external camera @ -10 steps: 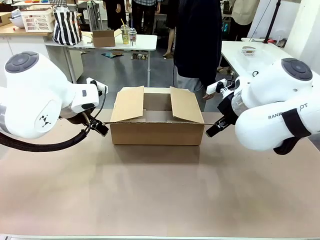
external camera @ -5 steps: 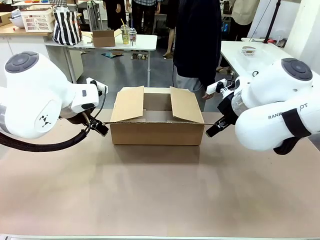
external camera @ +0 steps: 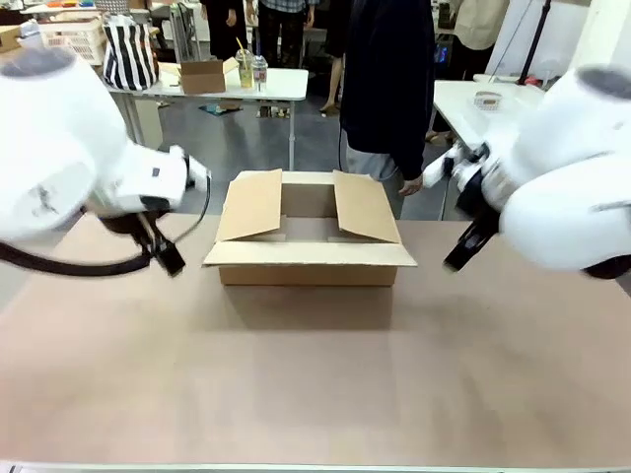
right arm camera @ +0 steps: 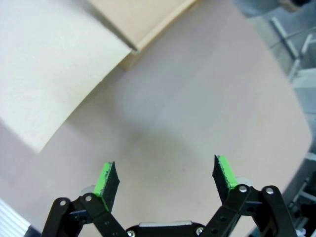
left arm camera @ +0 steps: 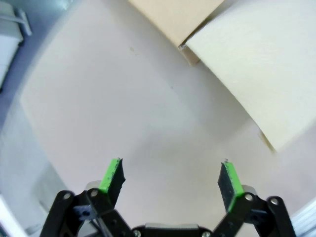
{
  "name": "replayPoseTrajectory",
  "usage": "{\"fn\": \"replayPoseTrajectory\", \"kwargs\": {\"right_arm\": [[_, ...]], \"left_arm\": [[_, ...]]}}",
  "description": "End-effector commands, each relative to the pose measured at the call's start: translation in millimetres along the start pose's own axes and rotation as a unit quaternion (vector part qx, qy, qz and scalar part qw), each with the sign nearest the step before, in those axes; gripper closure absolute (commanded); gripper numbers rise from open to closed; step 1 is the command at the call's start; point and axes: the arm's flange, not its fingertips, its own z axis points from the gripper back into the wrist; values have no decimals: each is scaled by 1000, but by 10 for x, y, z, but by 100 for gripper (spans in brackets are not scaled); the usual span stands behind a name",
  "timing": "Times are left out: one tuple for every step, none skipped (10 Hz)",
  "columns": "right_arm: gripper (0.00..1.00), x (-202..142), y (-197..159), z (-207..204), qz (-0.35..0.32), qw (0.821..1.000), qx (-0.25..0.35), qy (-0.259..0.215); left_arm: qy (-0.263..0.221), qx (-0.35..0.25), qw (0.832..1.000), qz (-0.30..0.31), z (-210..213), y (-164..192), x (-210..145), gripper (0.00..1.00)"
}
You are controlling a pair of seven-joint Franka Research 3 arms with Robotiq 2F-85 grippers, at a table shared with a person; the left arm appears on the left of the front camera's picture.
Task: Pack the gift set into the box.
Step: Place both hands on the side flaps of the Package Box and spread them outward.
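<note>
Midway between your grippers, the box (external camera: 308, 258) sits flaps open, its long axis running side to side. Your left gripper (left arm camera: 170, 173) and right gripper (right arm camera: 165, 170), both spread wide and empty, flank its short ends, about equally near.

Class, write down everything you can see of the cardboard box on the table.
The box is a brown corrugated cardboard carton, rectangular, standing upright on the table near its far edge, midway. It is open: two side flaps slant up, and the front flap juts toward the camera. Its contents are hidden. Only the table touches it; the left gripper and right gripper hang open, apart from it.
</note>
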Motion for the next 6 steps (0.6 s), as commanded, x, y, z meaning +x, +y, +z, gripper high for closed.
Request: {"fn": "replayPoseTrajectory", "kwargs": {"right_arm": [[0,-10,-99,689,-81,994,-42,-61],[0,26,-105,983,-127,987,-68,-67],[0,25,-123,1253,-184,972,-120,-82],[0,-5,-147,784,-73,995,-37,-60],[0,-5,-147,784,-73,995,-37,-60],[0,-5,-147,784,-73,995,-37,-60]], "left_arm": [[-186,-1,982,27,841,-123,-460,0],[-265,-15,963,52,1116,-131,-526,0],[-282,-5,957,61,1244,-113,-535,0],[-149,8,988,38,1096,21,15,0],[-149,8,988,38,1096,21,15,0],[-149,8,988,38,1096,21,15,0]]}}
